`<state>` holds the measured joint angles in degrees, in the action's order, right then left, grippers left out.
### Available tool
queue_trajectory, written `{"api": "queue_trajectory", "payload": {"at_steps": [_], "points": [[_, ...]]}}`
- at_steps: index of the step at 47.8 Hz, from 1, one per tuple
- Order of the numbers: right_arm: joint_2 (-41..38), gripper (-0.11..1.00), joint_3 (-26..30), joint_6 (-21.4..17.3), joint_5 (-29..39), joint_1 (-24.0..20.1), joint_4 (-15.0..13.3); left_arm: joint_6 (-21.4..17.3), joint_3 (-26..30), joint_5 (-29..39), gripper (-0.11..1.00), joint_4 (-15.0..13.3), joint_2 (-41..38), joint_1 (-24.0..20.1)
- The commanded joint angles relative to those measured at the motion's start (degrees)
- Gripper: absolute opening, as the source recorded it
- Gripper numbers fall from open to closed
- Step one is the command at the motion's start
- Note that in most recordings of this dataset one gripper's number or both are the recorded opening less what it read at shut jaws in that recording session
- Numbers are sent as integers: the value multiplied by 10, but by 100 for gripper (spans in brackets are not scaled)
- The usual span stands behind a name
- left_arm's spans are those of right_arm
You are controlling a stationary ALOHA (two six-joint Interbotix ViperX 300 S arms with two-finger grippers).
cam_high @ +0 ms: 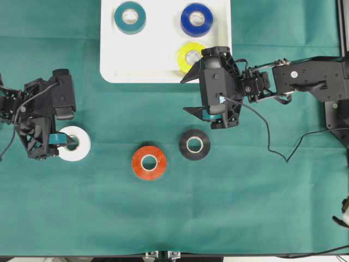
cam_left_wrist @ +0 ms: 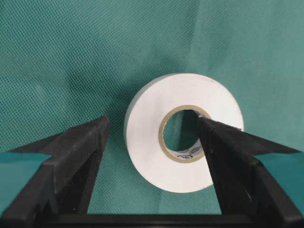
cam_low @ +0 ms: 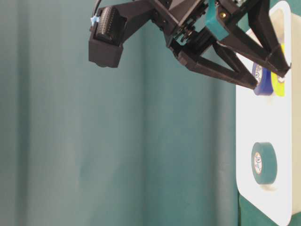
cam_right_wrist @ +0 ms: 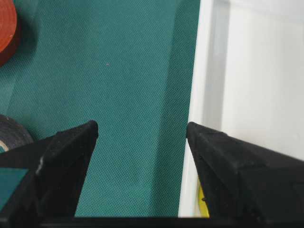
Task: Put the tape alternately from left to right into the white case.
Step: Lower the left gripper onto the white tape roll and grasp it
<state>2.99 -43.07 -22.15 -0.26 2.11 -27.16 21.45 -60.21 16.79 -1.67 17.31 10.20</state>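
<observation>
Tape rolls: teal, blue and yellow already sat in the white case, with white roll, orange and black on the cloth toward 6 o'clock. My left gripper hung wide open over the white one, one finger lined up with the core hole. I'd have dropped straight down, straddling the wall, before squeezing. Right gripper idled open by the case rim.

1. White case: plain white; holds teal roll, blue roll, yellow roll.
2. On the green woven cloth: white roll, orange-red roll, black roll; cores tan.
3. My grippers: black w/ teal blocks.
</observation>
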Motion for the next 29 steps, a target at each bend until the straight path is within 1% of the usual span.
{"api": "queue_trajectory", "payload": {"at_steps": [1,15,29], "points": [[9,83,7,-1,-4,-2,1,0,6,-4,94,0,-4,0],[9,83,6,-1,-5,-3,1,0,4,-5,94,0,-12,1],[9,83,4,-1,-5,-3,0,-1,6,-26,94,0,-55,1]]}}
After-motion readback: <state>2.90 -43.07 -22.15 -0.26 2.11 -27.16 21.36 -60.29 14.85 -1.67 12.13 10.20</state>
